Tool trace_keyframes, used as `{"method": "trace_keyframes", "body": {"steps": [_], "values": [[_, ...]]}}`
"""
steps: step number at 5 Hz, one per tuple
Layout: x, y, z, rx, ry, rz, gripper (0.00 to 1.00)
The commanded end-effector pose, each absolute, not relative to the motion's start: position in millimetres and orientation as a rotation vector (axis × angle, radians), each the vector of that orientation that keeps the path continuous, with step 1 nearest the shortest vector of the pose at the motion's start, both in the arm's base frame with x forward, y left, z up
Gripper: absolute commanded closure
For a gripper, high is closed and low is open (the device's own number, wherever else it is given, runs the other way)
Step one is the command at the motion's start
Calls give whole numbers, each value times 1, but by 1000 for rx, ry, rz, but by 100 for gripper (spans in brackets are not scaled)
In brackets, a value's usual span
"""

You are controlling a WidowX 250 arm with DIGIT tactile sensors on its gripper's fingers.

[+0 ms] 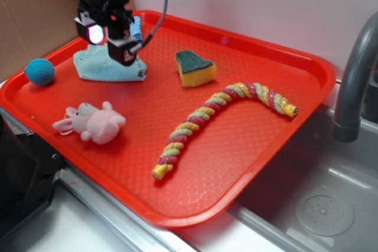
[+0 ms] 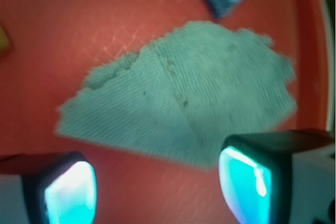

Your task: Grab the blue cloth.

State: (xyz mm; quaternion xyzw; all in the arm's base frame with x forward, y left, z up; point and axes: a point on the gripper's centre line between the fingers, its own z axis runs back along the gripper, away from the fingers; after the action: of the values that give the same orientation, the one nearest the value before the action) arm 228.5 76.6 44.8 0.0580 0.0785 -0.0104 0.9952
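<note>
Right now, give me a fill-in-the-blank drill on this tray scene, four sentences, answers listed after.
1. The claw hangs with its jaws ____ above the pale aqua-blue terry cloth.
2. Everything lies on a ____ plastic tray.
3. The yellow sponge has a ____ scouring top.
4. The pink plush toy lies nearest the blue crocheted ____.

Answers: open; red; green; ball

Red plastic tray [image 1: 248, 146], textured, raised rim. Directly under the gripper [image 1: 112, 42]: the blue cloth [image 1: 103, 66], lying flat. Camera-left of the gripper: blue crocheted ball [image 1: 39, 71]. Toward the camera: pink plush toy [image 1: 94, 123]. Camera-right: yellow sponge with green top [image 1: 194, 68], then a twisted multicolour rope [image 1: 218, 119] farther off.
</note>
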Motion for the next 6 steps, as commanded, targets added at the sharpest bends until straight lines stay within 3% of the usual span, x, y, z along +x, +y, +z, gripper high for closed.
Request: {"method": "trace_keyframes", "body": {"steps": [1, 2, 3, 4, 6], "values": [[239, 79, 56, 130, 105, -14, 0], [239, 79, 56, 130, 105, -14, 0], [229, 68, 65, 124, -39, -179, 0], [219, 58, 69, 87, -96, -256, 0], [232, 44, 34, 61, -42, -342, 0]]}}
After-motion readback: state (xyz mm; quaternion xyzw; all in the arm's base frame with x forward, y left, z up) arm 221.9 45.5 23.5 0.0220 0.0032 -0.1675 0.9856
